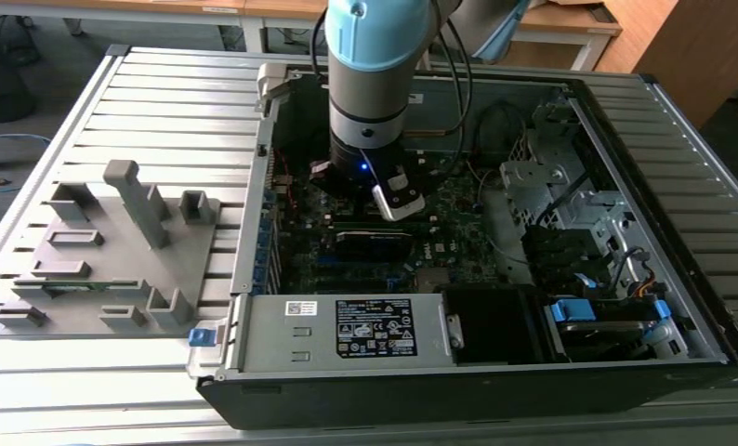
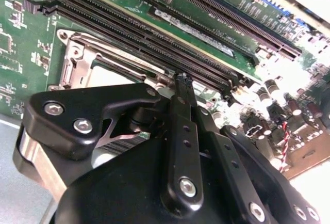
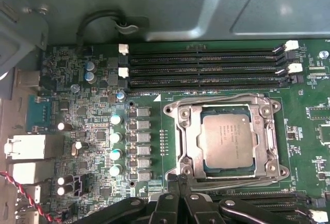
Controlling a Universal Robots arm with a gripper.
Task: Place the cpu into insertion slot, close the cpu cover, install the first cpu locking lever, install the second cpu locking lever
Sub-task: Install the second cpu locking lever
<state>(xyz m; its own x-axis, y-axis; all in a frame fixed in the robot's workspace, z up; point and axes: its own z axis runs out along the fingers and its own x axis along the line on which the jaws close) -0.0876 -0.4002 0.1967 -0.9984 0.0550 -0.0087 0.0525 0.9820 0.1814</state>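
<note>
Right now your black tool point(image 2: 178, 82) has its fingers pressed together, holding nothing. It hangs just beside one edge of the thin silver square cpu cover point(image 3: 225, 111), which lies over the dull grey square cpu point(image 3: 227, 140), seated in the silver-rimmed insertion slot point(image 3: 186, 140).

Square cpu point(image 3: 227, 142) with dull grey metal top, lying flat in the insertion slot point(image 3: 225, 140) on the green board. Silver cpu cover point(image 3: 188, 140) closed flat around it, framing the chip; apparently latched, though hard to tell.
</note>
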